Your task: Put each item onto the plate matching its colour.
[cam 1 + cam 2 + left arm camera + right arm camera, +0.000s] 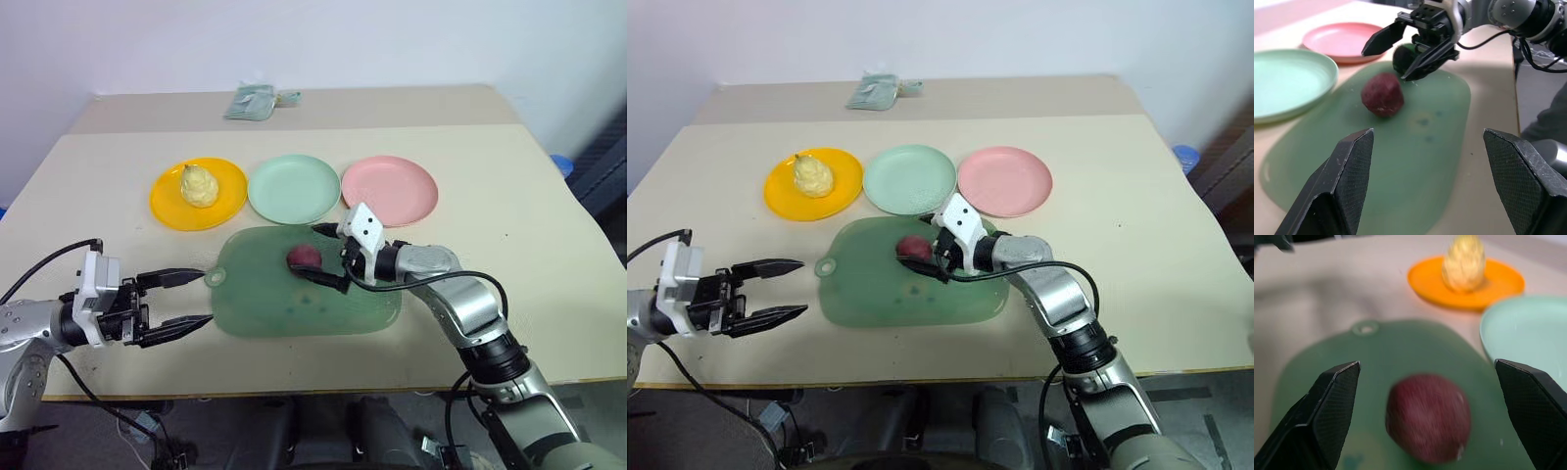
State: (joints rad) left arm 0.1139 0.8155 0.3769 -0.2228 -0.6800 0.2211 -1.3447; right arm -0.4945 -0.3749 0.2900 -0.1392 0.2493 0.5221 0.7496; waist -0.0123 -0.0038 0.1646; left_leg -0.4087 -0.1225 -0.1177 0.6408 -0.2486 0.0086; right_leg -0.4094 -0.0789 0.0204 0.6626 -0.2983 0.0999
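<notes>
The pear [199, 185] already sat on the orange plate [167, 207], while the maroon ball [304, 258] lay on the green mat [265, 304], short of the pink plate [402, 191]. The right claw [326, 257] was spread wide around the ball without gripping it; the left claw [181, 300] hung spread and empty beside the mat. The step in hand appeared to be grasping the maroon ball: close on it, lift, and carry it to the pink plate.
</notes>
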